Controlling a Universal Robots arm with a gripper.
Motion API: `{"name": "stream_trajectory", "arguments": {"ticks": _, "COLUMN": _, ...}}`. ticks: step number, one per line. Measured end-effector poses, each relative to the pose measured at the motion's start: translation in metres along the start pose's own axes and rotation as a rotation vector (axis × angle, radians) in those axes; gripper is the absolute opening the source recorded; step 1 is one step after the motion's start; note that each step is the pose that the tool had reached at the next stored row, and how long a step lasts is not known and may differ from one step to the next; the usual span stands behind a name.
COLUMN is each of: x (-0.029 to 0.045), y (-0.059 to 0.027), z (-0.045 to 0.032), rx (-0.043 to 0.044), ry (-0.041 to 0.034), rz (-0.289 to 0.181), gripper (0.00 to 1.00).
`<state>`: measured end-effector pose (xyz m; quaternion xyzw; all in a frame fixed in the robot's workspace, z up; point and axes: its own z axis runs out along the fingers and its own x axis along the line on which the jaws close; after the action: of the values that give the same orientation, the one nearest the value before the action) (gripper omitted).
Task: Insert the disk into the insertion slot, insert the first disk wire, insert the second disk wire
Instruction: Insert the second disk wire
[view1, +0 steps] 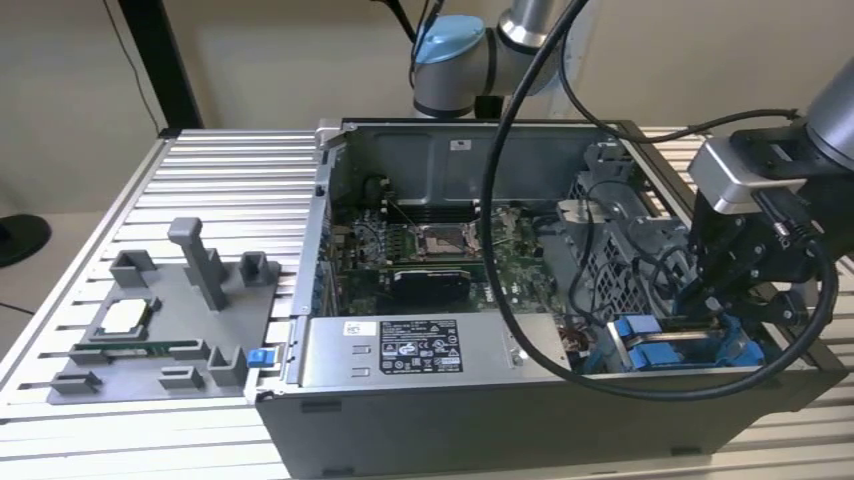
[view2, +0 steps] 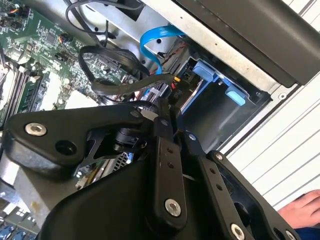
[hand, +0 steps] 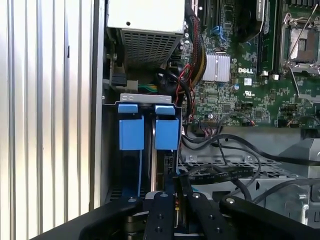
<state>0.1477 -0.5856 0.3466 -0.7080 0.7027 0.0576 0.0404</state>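
Disk (hand: 167, 131) sat seated in insertion slot (hand: 111, 150) at computer case (view1: 400, 420) corner, by front wall on exterior view's right, blue carrier tabs showing. Gripper (view2: 169, 107) reached down just behind the disk, fingers (view2: 164, 112) pressed together on black wire (view2: 130, 85) near its connector. Blue flat cable (view2: 150, 42) looped just above. Motherboard (hand: 250, 75) lay beyond; power-supply box (view1: 400, 350) stood beside bay. Grey fixture tray (view1: 147, 330) rested on slatted table (view1: 214, 180), well apart from case.
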Motion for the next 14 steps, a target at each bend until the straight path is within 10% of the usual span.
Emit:
{"name": "stream_trajectory", "arguments": {"ticks": 4, "x": 0.0001, "y": 0.0023, "z": -0.0001, "rx": 0.0325, "ry": 0.0011, "rz": -0.004, "gripper": 0.00}}
{"name": "stream_trajectory", "arguments": {"ticks": 14, "x": 0.0003, "y": 0.0060, "z": 0.0025, "rx": 0.0335, "ry": 0.0018, "rz": -0.005, "gripper": 0.00}}
